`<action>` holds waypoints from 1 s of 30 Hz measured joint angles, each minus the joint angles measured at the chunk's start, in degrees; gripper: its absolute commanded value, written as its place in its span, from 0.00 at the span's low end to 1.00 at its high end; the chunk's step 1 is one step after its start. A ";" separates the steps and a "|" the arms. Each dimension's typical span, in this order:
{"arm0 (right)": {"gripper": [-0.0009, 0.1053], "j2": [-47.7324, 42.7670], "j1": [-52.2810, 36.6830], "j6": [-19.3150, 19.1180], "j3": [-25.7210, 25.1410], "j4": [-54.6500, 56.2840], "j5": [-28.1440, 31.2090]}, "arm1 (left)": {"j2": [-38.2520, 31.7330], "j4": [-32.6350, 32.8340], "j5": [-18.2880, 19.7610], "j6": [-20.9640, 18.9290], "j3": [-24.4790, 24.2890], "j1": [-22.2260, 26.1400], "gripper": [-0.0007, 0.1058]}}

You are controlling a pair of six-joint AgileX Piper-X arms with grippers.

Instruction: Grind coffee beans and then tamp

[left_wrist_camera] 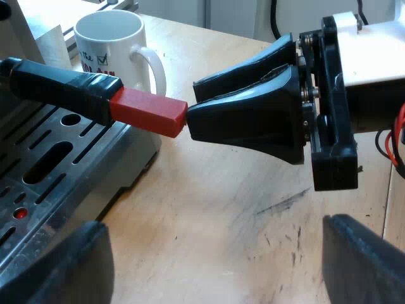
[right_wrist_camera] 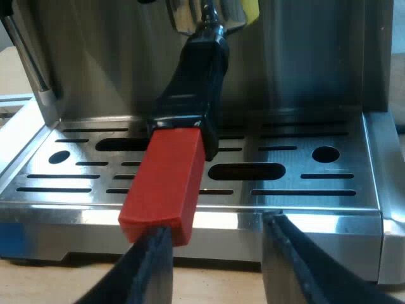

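Observation:
The metal holder (right_wrist_camera: 204, 14) is locked into the espresso machine's front (right_wrist_camera: 304, 57). Its dark handle (right_wrist_camera: 193, 82) points out over the drip tray (right_wrist_camera: 316, 174) and ends in red (right_wrist_camera: 166, 183). My right gripper (right_wrist_camera: 215, 225) is open just before the red end (left_wrist_camera: 149, 111). One fingertip (right_wrist_camera: 152, 259) touches the tip of the red end, and the other stands apart from it. My left gripper (left_wrist_camera: 215, 223) is open over the wooden table (left_wrist_camera: 240, 209), beside the drip tray (left_wrist_camera: 57, 158), with nothing between its fingers. In the left wrist view my right gripper (left_wrist_camera: 191, 109) meets the red end.
A white mug (left_wrist_camera: 114, 44) with print stands on the table beside the machine, beyond the handle. A steam wand (right_wrist_camera: 25, 57) hangs at one side of the machine's front. The table's wood carries dark scuff marks.

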 measured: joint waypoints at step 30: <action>0.35 -0.18 10.47 0.48 0.09 10.14 5.96 | 0.00 0.00 0.00 0.00 0.00 0.00 0.66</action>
